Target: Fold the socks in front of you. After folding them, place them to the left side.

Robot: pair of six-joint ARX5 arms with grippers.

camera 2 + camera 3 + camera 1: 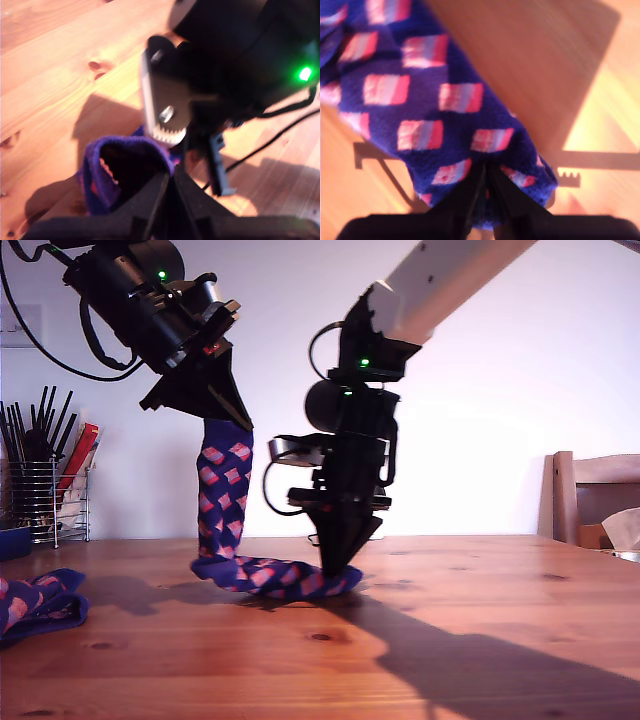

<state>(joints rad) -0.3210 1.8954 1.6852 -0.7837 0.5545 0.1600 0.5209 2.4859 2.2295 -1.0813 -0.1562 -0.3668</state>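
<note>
Bundled at the exterior view's lower left lies one sock (38,605) on the wooden table (450,640). Further back, the other sock (228,510), navy with pink blocks, hangs bent: my second gripper (338,570) pinches its end to the table, my first gripper (222,422) clamps the raised end. Behind stands a utensil rack (50,490).
</note>
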